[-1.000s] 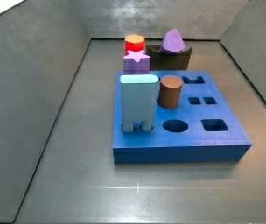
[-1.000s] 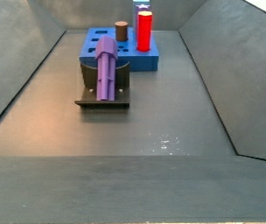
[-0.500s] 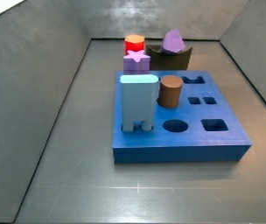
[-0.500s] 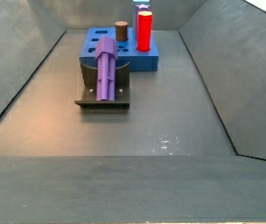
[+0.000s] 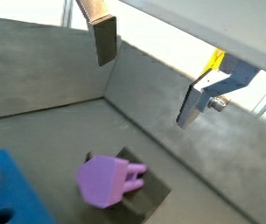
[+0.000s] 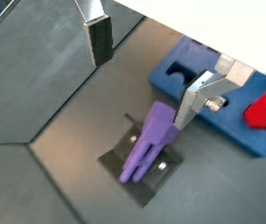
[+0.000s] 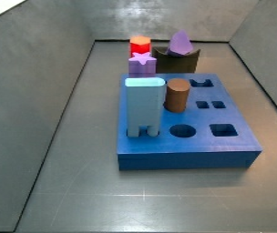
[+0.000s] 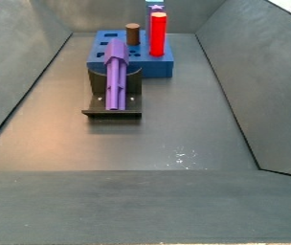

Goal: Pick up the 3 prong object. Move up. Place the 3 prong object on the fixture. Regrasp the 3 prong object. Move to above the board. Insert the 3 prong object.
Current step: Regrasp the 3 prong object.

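Hovering high over the tabletop, the gripper (image 6: 150,66) hangs with its jaws spread wide and empty, seen only in both wrist views. Below it the 3 prong object (image 6: 149,143) lies along the fixture (image 8: 114,100), which stands just beside the board (image 7: 188,136).
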### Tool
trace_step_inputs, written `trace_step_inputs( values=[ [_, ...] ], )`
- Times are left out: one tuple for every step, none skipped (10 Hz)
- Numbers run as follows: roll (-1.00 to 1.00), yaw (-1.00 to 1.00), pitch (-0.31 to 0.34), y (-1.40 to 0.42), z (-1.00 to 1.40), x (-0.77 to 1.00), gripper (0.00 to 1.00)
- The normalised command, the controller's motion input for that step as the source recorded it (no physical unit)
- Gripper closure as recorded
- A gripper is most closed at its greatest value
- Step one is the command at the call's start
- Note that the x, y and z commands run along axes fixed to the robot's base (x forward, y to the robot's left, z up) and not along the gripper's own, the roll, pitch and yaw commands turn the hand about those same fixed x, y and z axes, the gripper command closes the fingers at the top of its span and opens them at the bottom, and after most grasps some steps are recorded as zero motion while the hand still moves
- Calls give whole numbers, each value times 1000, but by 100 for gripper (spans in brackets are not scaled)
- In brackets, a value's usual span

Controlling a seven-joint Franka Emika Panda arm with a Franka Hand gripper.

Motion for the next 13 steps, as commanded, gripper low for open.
trace_step_inputs(
  values=[
    [1000, 89, 155, -44, -9, 117, 0],
    [1000, 106, 174, -48, -12, 121, 0],
    [1000, 141, 204, -51, -11, 124, 0],
    [1000, 176, 227, -53, -13, 130, 0],
    [953, 234, 247, -56, -14, 140, 0],
    [837, 246, 233, -58, -15, 146, 0],
    [548, 276, 174, -62, -15, 178, 0],
    [331, 290, 124, -58, -16, 202, 0],
    [237, 283, 85, -48, -7, 207, 0],
    [193, 271, 45, -51, -8, 199, 0],
    [183, 245, 15, -60, -18, 179, 0],
    [178, 218, -3, -62, -18, 171, 0],
    [156, 234, 3, 37, -1000, 55, 0]
  ],
)
